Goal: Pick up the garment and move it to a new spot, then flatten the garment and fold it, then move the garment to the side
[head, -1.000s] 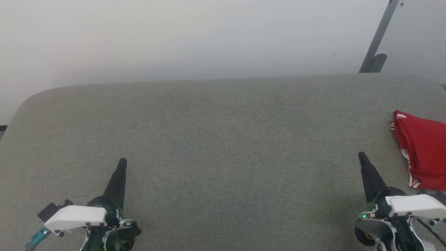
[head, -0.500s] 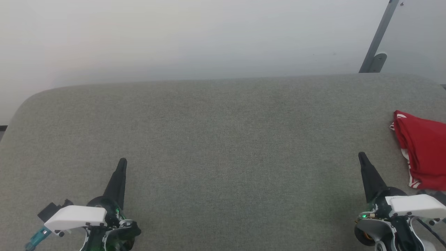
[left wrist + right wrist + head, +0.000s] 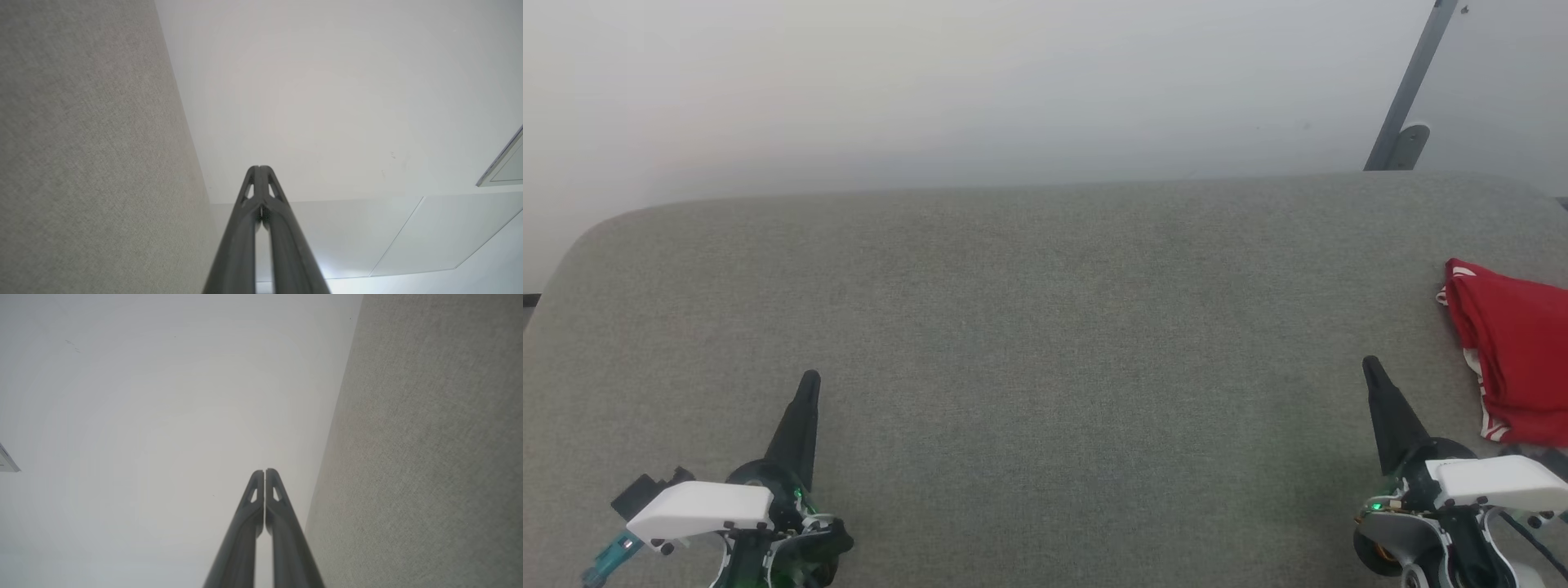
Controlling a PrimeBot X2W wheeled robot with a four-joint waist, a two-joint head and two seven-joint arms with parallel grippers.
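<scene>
A grey-green, cloth-covered worktop (image 3: 1045, 327) with rounded far corners spreads ahead of both tools. Its weave is even and flat. Beyond its far edge, ahead of the fingertips, rises a plain pale wall (image 3: 931, 82). A slanted grey metal strut (image 3: 1409, 90) with a small foot stands against that wall, ahead of the right tool and slightly to its right.

The left tool (image 3: 809, 380) sits low over the near part of the worktop, its two dark fingers pressed together into a single point, clenched on nothing. The left wrist view shows its tips meeting, with cloth to one side and wall beyond. The right tool (image 3: 1370, 363) is posed the same way, well apart from the left one, fingers clenched tip to tip and empty.

The garment (image 3: 1515, 359) lies folded on the worktop to the right of the right tool, near it but not touching its fingers. It is red cloth with white-striped trim along the edge that faces the tool. Its near end comes just beside the tool's white wrist housing, and its right part runs out of the head view.
</scene>
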